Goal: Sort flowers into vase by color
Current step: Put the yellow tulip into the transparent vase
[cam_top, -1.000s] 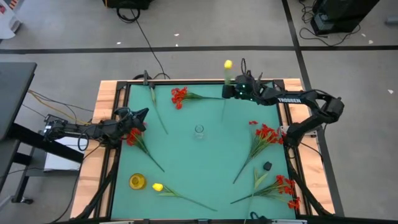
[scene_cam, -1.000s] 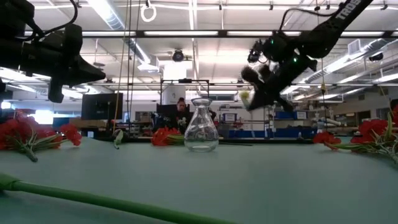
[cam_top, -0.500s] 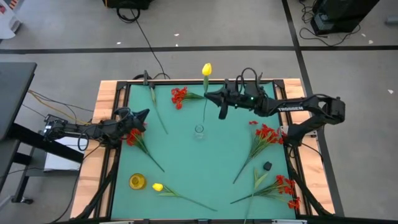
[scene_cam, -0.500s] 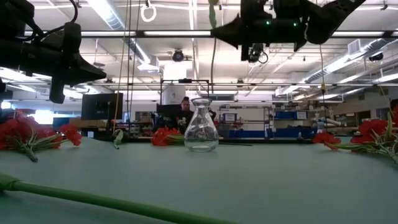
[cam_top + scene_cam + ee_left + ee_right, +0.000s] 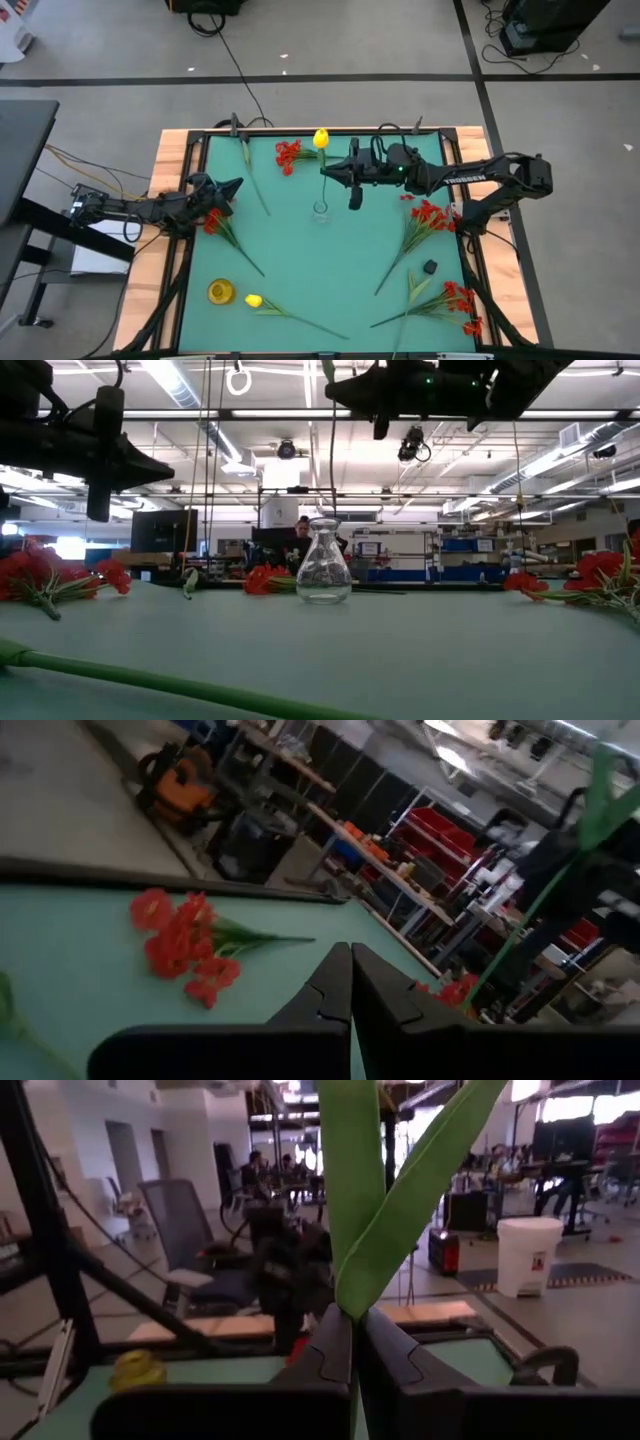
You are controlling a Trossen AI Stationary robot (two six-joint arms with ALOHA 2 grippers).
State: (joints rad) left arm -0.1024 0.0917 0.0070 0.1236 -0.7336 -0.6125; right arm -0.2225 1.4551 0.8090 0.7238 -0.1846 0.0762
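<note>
Green table [image 5: 330,270] with flowers [image 5: 425,222], vase [image 5: 320,210].

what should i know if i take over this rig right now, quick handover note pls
Right gripper: shut on the yellow flower, held above the clear vase at table centre, stem hanging toward its mouth.
Left gripper: shut, empty, waiting at the left edge over a red sprig.
Done: nothing is in the clear vase yet.
Left: lower this stem in; red sprigs lie at the far edge and right side; another yellow bloom lies beside the yellow vase, near left.
</note>
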